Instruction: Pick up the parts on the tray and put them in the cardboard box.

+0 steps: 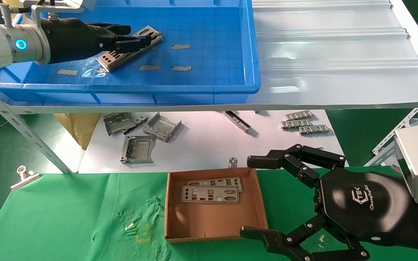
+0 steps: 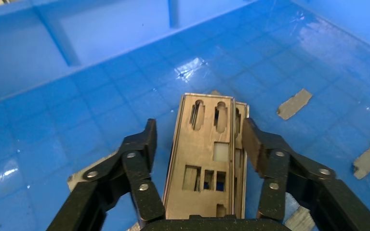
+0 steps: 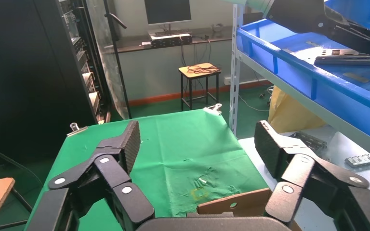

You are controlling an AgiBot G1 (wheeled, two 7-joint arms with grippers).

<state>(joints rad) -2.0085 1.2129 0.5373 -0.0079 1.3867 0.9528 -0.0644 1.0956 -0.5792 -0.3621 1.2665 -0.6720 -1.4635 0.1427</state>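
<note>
A stack of silver punched plates [image 1: 129, 52] lies slanted on the floor of the blue tray [image 1: 212, 43]. My left gripper [image 1: 139, 34] is low over the stack's far end, open, with one finger on each side of the top plate [image 2: 204, 163]. In the left wrist view the gripper [image 2: 199, 130] straddles the plates and a gap shows at one finger [image 2: 144, 144]. The cardboard box [image 1: 209, 221] on the green cloth holds two plates [image 1: 210, 194]. My right gripper [image 1: 247, 195] is open and empty beside the box's right wall.
Bits of tape [image 1: 180, 46] dot the tray floor. The white ribbed sheet [image 1: 339, 54] lies right of the tray. Bent grey brackets [image 1: 136, 148] and ridged strips [image 1: 305, 123] lie on the lower white shelf. A metal clip [image 1: 24, 175] holds the green cloth [image 1: 67, 217].
</note>
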